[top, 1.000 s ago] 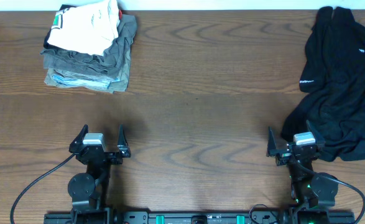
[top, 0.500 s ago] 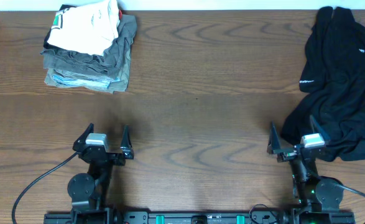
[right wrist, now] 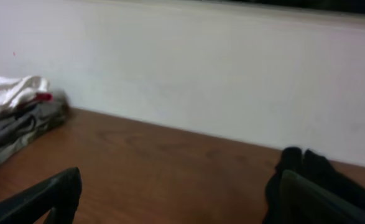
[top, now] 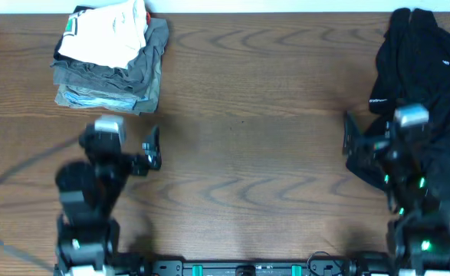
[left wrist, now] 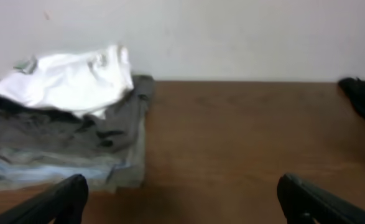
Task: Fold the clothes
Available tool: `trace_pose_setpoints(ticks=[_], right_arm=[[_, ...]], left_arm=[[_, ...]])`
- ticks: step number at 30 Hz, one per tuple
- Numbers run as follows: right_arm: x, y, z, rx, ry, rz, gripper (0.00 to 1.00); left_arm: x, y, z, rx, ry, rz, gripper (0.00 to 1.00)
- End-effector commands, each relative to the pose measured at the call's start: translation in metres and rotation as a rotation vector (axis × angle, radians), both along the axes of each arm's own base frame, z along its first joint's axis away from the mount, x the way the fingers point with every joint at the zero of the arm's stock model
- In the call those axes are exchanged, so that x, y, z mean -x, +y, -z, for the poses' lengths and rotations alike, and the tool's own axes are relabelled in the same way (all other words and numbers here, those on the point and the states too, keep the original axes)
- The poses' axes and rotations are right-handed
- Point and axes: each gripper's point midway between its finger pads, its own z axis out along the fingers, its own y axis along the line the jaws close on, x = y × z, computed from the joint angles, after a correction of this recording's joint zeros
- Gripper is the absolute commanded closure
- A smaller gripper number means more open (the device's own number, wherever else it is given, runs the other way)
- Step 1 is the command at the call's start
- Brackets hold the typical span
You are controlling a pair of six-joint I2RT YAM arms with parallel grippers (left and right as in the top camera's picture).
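Note:
The clothes (top: pixel 428 69) are a crumpled black garment with small white lettering, heaped at the table's far right; a dark edge of the clothes (left wrist: pixel 364 98) shows in the left wrist view and a fold of the clothes (right wrist: pixel 301 167) in the right wrist view. My right gripper (top: pixel 385 142) hovers open at the heap's left edge, nothing between its fingers (right wrist: pixel 181 190). Raised over the table's left half, my left gripper (top: pixel 121 146) is open and empty (left wrist: pixel 182 196), facing the folded stack.
A stack of folded garments (top: pixel 110 61), white over grey-olive over light blue, sits at the far left near the back edge, also seen as the stack (left wrist: pixel 64 124) and the stack (right wrist: pixel 14 118). A pale wall (right wrist: pixel 201 74) runs behind the wooden table (top: pixel 247 115).
Both arms have lifted and swung forward from near the front edge. The left moved toward the folded stack, the right onto the black heap's edge. Both grippers stayed open.

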Motion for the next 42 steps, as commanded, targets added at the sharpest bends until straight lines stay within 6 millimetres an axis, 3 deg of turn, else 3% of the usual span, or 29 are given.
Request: trace_pose_setpoints(ticks=[1, 11, 16, 21, 26, 30, 34, 37, 39, 42], right_arm=[[-0.021, 0.011, -0.017, -0.026, 0.068, -0.063, 0.01], [-0.077, 0.017, -0.021, -0.071, 0.459, -0.100, 0.01], [-0.093, 0.015, -0.022, -0.088, 0.631, -0.136, 0.01], [-0.105, 0.016, -0.043, -0.107, 0.579, -0.174, 0.01], [-0.098, 0.001, -0.073, -0.098, 0.499, -0.138, 0.01], [-0.094, -0.034, -0.085, -0.081, 0.479, -0.004, 0.01], [-0.090, -0.064, -0.069, -0.073, 0.540, 0.115, 0.01], [-0.091, -0.075, -0.045, -0.067, 0.614, 0.166, 0.02], [-0.097, -0.084, -0.023, -0.059, 0.677, 0.208, 0.12], [-0.108, -0.099, 0.020, -0.071, 0.792, 0.288, 0.38]], left_arm=[[-0.023, -0.011, -0.011, 0.034, 0.108, 0.065, 0.02], [-0.070, -0.020, -0.007, 0.037, 0.566, 0.172, 0.02], [-0.088, -0.063, -0.037, 0.187, 0.488, 0.408, 0.02], [-0.103, -0.092, -0.055, 0.208, 0.376, 0.523, 0.02], [-0.123, -0.131, -0.037, 0.083, 0.398, 0.431, 0.02], [-0.134, -0.180, -0.020, -0.006, 0.414, 0.463, 0.02], [-0.147, -0.224, 0.001, -0.033, 0.432, 0.525, 0.02], [-0.154, -0.231, 0.018, -0.022, 0.477, 0.509, 0.02], [-0.157, -0.224, 0.024, -0.010, 0.506, 0.471, 0.02], [-0.161, -0.204, 0.022, 0.012, 0.529, 0.409, 0.02]])
